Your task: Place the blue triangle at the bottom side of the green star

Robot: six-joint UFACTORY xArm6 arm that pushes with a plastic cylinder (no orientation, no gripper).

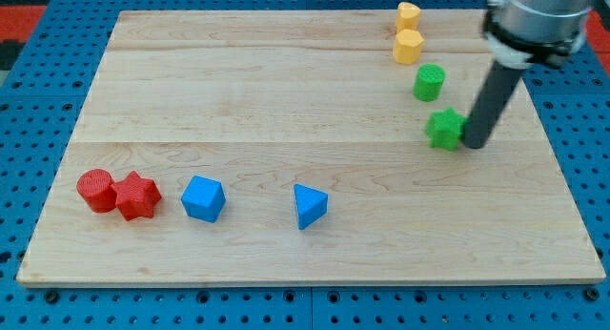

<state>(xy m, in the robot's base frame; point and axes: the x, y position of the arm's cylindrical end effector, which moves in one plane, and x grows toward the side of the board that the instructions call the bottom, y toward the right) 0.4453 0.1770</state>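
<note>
A: The wooden board [286, 72] is seen whole. No gripper is fitted, so nothing is held; only a rod, and my tip [474, 145] is planted just beside the green star [444, 129], on its right.

B: And the blue triangle [309, 205]?

A: Well apart, low at the view's middle, untouched. It should be approached from its left side and pushed rightward, then stopped under the star.

B: Hazards?

A: The star could be nudged on departure. The blue cube [203, 197] lies clear, further left.

the rod [496, 90] hides the green star's [444, 129] right edge; arm cropped at the view's top.
</note>
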